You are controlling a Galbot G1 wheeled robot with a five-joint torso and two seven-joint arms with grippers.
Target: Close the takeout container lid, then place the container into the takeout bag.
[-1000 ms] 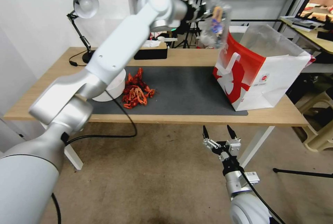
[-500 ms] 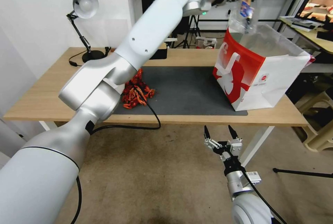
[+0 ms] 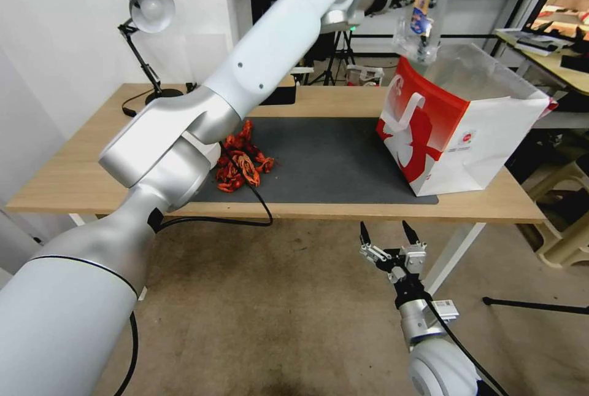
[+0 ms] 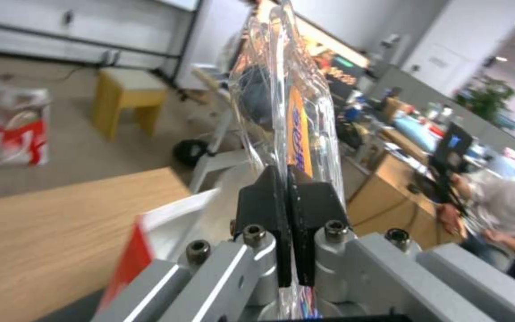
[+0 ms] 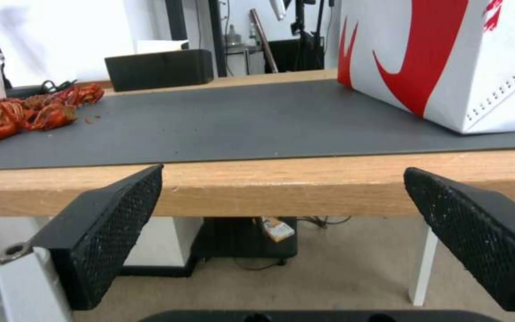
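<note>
Container pinched in left gripper on outstretched raised arm above takeout bag

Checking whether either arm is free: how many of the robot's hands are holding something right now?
1. The left hand is raised above the takeout bag, shut on the container. The right hand waits open below the table's front edge, holding nothing.

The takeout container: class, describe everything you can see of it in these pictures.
The container is a small clear plastic clamshell, closed, with a sticker printed in orange and blue and dark contents at its lower end. It hangs on edge in the air above the left rim of the open red-and-white bag, touching only the left gripper, which pinches its thin edge.
</note>
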